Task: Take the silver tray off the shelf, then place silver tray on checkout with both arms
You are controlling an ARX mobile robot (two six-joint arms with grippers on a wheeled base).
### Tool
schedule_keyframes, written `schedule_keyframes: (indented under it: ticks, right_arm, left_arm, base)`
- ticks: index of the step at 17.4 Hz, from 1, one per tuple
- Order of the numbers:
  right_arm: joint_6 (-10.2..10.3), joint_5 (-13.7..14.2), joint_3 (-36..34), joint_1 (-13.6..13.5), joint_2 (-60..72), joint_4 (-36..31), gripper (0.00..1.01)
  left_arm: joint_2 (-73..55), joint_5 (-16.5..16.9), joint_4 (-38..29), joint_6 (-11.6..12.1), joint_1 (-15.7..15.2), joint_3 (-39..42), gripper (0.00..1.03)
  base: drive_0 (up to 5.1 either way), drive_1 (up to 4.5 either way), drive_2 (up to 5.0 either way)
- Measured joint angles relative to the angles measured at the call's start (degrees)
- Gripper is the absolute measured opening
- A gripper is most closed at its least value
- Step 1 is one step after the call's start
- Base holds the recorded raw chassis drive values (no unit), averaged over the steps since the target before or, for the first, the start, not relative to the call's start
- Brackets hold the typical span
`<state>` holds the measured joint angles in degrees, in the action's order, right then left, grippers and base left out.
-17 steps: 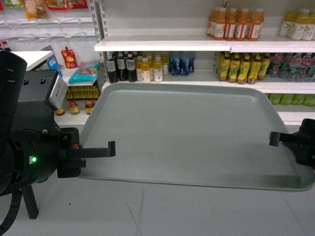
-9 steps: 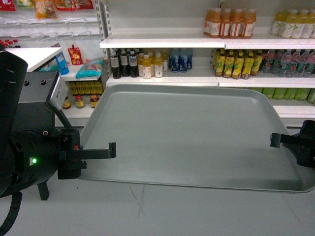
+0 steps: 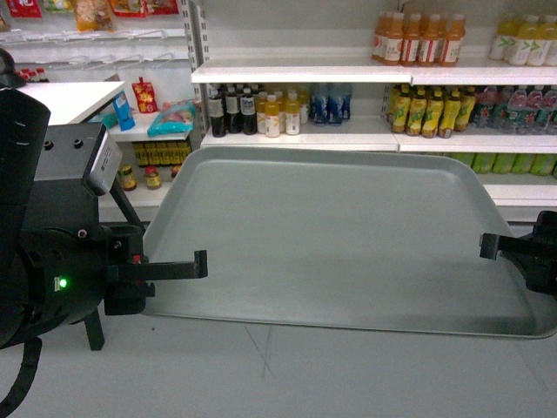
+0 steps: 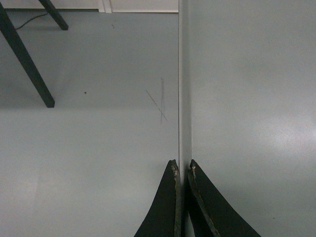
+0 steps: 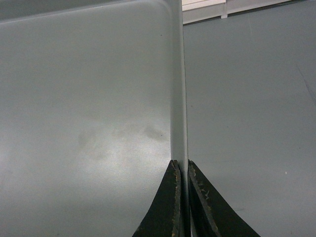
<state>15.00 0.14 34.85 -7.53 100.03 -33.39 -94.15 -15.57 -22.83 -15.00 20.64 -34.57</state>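
Observation:
The silver tray (image 3: 348,235) hangs level in the air between both arms, clear of the shelf (image 3: 305,74) behind it. My left gripper (image 3: 198,264) is shut on the tray's left rim, and the left wrist view shows its fingers (image 4: 181,165) pinching that rim (image 4: 184,74). At the right rim my right gripper (image 3: 487,246) is shut too, with its fingers (image 5: 180,165) clamped beside the tray's flat (image 5: 89,98). The checkout's white top (image 3: 61,96) shows at the far left, behind my left arm.
Store shelves with bottled drinks (image 3: 418,39) and dark bottles (image 3: 231,109) fill the back. Snack packs (image 3: 170,117) lie on a lower shelf at left. Black stand legs (image 3: 94,331) (image 4: 29,64) rise from the grey floor (image 3: 348,374) under the left arm.
The shelves have slid to the right in the head view and more of the white counter shows at left. Both grippers keep the same hold on the tray.

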Motion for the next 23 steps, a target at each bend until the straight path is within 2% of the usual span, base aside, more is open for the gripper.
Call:
schedule_keyframes:
  ticks: [23]
  right_arm:
    - [0.02, 0.17, 0.09, -0.33, 0.0, 0.0, 0.03]
  left_arm:
    - [0.02, -0.11, 0.09, 0.02, -0.13, 0.09, 0.03]
  base:
    - [-5.0, 2.43, 2.4]
